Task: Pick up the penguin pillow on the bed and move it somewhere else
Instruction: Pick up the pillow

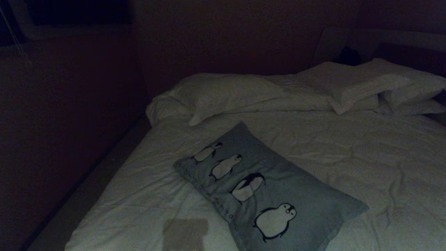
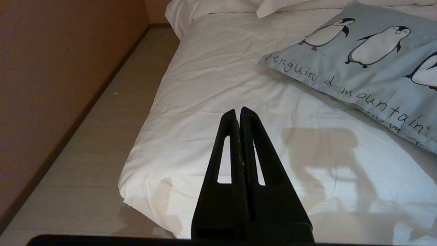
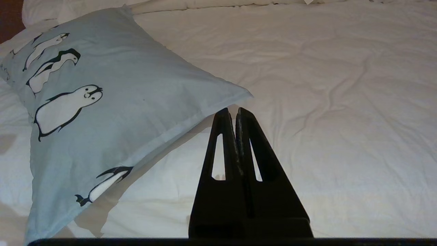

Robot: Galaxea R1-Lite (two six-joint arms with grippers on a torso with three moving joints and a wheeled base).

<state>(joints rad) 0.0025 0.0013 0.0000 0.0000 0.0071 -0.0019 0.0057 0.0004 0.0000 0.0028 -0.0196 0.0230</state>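
Observation:
The penguin pillow (image 1: 268,188) is grey-blue with a row of black-and-white penguins and lies flat and slanted on the bed (image 1: 366,157), near its front left part. It also shows in the left wrist view as the penguin pillow (image 2: 368,65) and in the right wrist view as the penguin pillow (image 3: 112,92). My left gripper (image 2: 238,111) is shut and empty, hanging over the duvet short of the pillow. My right gripper (image 3: 233,111) is shut and empty too, just short of the pillow's right corner. Neither arm shows in the head view.
Plain white pillows (image 1: 352,83) lie at the head of the bed against a dark headboard (image 1: 411,52). A bunched fold of duvet (image 1: 216,94) sits behind the penguin pillow. A strip of floor (image 2: 99,143) runs between the bed's left side and a brown wall (image 2: 44,75).

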